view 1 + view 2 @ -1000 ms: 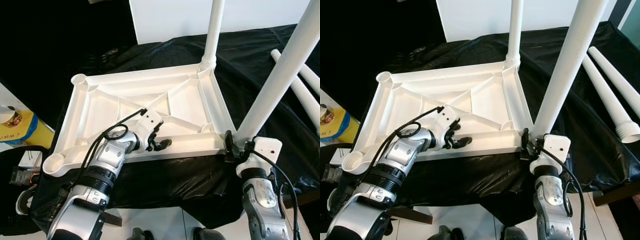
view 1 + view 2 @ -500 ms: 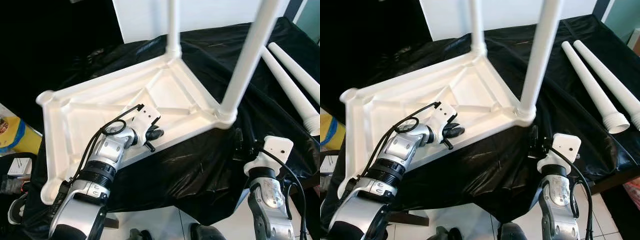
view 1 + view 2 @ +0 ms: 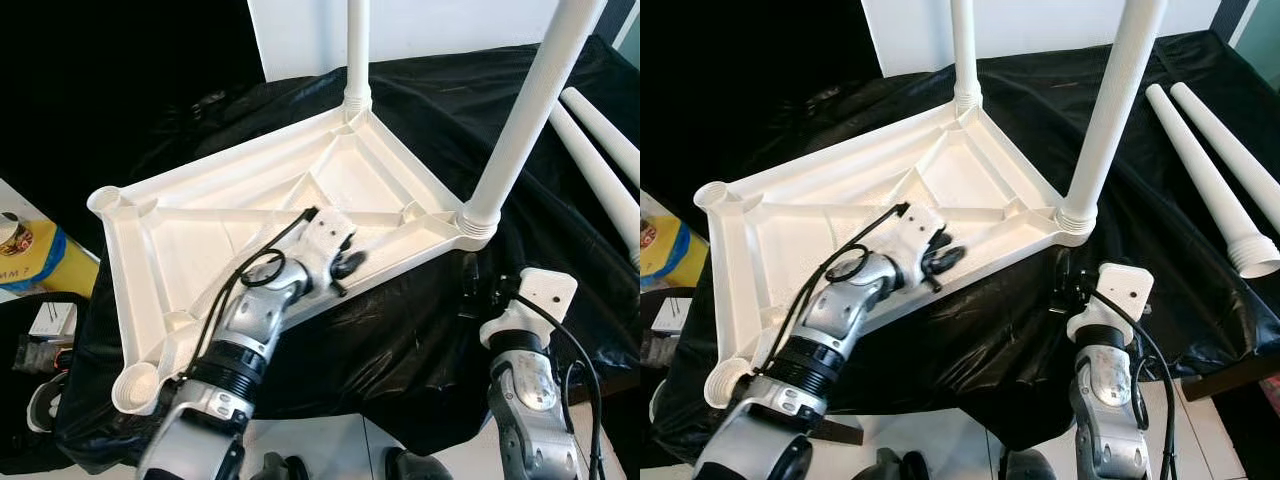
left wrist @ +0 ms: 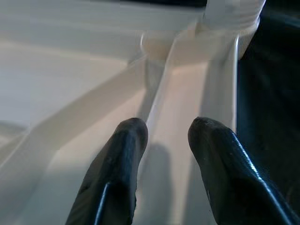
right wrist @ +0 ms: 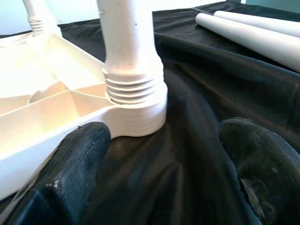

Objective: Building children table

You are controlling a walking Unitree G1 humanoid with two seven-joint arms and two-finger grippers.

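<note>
Right wrist view: my right hand point(image 5: 159, 159) gapes wide, empty, the screwed-in leg point(image 5: 131, 56) upright at twelve o'clock; my left hand point(image 3: 345, 268) moves partly open just above the upturned table frame point(image 3: 200, 215); spare legs point(image 3: 1220, 180) lie at two o'clock.

The one readable scrap of lettering is "MM ?" in dark print on the yellow-and-blue package point(image 3: 40, 262) at the far left edge of the scene (the start of the word is cut off).
</note>
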